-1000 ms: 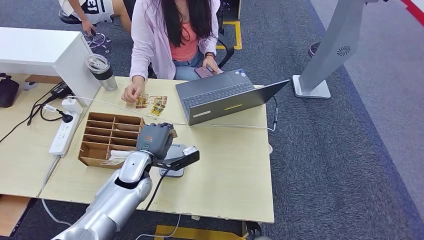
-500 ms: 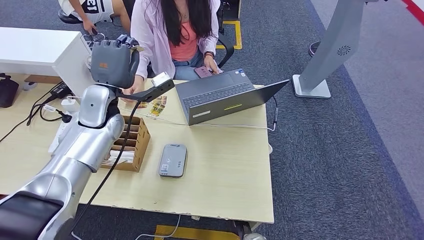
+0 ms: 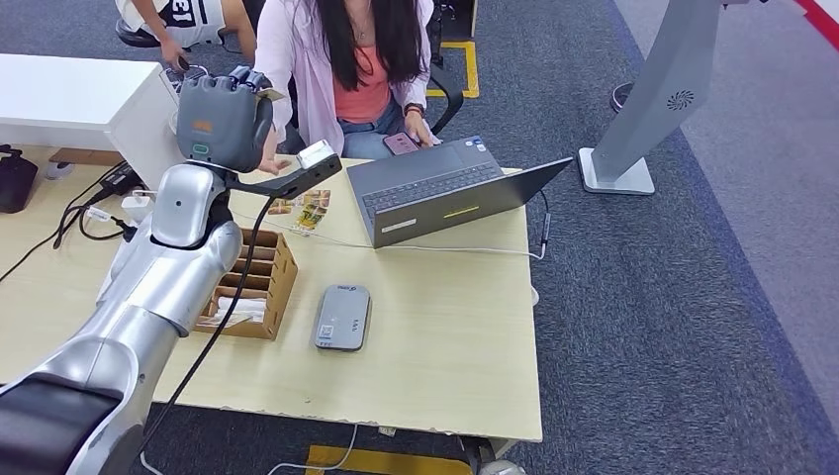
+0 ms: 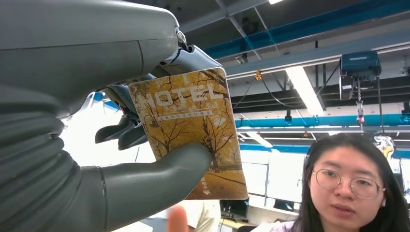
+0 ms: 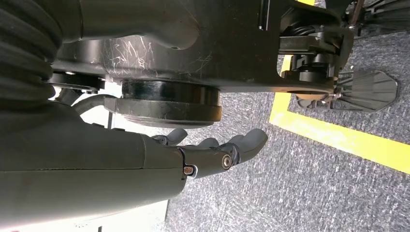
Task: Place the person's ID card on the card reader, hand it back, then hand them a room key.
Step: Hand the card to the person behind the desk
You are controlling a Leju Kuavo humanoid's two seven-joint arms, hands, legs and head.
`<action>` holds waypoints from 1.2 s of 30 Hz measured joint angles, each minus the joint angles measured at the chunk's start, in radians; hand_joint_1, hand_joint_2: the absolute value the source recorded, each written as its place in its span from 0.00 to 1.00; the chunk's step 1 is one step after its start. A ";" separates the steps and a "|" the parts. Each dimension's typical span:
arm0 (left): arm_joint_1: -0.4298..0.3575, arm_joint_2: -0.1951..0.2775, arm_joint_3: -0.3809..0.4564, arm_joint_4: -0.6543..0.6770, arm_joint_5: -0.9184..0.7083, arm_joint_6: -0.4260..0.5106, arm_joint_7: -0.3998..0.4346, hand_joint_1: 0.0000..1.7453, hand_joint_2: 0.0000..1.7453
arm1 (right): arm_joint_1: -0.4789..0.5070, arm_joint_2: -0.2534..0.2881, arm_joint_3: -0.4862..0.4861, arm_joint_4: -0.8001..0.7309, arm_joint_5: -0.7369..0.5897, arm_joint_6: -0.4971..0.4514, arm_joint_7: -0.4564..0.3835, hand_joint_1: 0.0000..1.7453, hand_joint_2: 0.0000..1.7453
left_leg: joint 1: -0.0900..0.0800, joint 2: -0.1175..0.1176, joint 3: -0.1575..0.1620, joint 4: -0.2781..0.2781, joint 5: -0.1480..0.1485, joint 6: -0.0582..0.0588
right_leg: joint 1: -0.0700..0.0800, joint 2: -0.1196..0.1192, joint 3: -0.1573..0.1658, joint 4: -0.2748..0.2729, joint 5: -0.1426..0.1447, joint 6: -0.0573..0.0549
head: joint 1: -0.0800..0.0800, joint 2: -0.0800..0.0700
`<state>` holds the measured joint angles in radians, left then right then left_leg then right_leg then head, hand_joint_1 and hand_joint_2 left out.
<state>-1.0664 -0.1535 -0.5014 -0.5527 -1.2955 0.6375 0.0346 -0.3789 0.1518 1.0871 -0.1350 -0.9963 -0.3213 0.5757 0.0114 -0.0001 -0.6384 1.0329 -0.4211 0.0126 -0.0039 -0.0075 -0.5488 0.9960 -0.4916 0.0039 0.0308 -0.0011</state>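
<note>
My left hand (image 3: 225, 119) is raised high over the table's far left side, toward the seated person (image 3: 341, 69). It pinches a yellow hotel room key card (image 4: 196, 130) between thumb and fingers; the card's edge (image 3: 269, 94) peeks past the hand in the head view. The person's hand (image 3: 267, 163) reaches up just behind my hand. The grey card reader (image 3: 342, 317) lies flat on the table with nothing on it. Other cards (image 3: 309, 210) lie on the table in front of the person. My right hand (image 5: 212, 154) hangs beside my body with its fingers loosely spread and holds nothing.
A cardboard divider box (image 3: 259, 285) sits left of the reader, under my forearm. An open laptop (image 3: 445, 188) stands at the far right of the table, with a cable running across. A power strip (image 3: 124, 237) and a tumbler lie at the left.
My left arm swung up from over the card reader to the person with the key card. In the last half second it barely shifted, while the person's hand lifted from the table toward the card.
</note>
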 joint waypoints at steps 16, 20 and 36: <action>-0.006 -0.001 0.034 0.062 -0.029 -0.005 0.015 1.00 1.00 | -0.004 0.000 0.002 0.000 -0.011 0.015 0.012 0.00 1.00 | 0.000 0.000 0.000 0.000 0.000 0.000 | 0.000 0.000 0.000 0.000 0.000 0.000 | 0.000 0.000; -0.005 -0.001 0.043 0.069 -0.032 0.001 0.006 0.00 1.00 | -0.004 0.000 0.004 0.000 -0.010 0.021 0.015 0.00 1.00 | 0.000 0.000 -0.001 0.000 0.000 0.000 | 0.000 0.000 -0.001 0.000 0.000 0.000 | 0.000 0.000; 0.142 -0.037 0.065 -0.110 0.028 0.037 -0.182 0.00 1.00 | -0.003 -0.008 0.018 0.001 -0.025 0.056 0.007 0.00 1.00 | 0.000 0.000 -0.001 0.000 0.000 0.000 | 0.000 0.000 -0.001 0.000 0.000 0.000 | 0.000 0.000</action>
<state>-0.9247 -0.1904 -0.4364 -0.6627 -1.2671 0.6745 -0.1478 -0.3818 0.1440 1.1055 -0.1336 -1.0209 -0.2648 0.5830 0.0113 0.0002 -0.6395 1.0331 -0.4212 0.0127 -0.0040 -0.0071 -0.5502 0.9957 -0.4916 0.0040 0.0309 -0.0011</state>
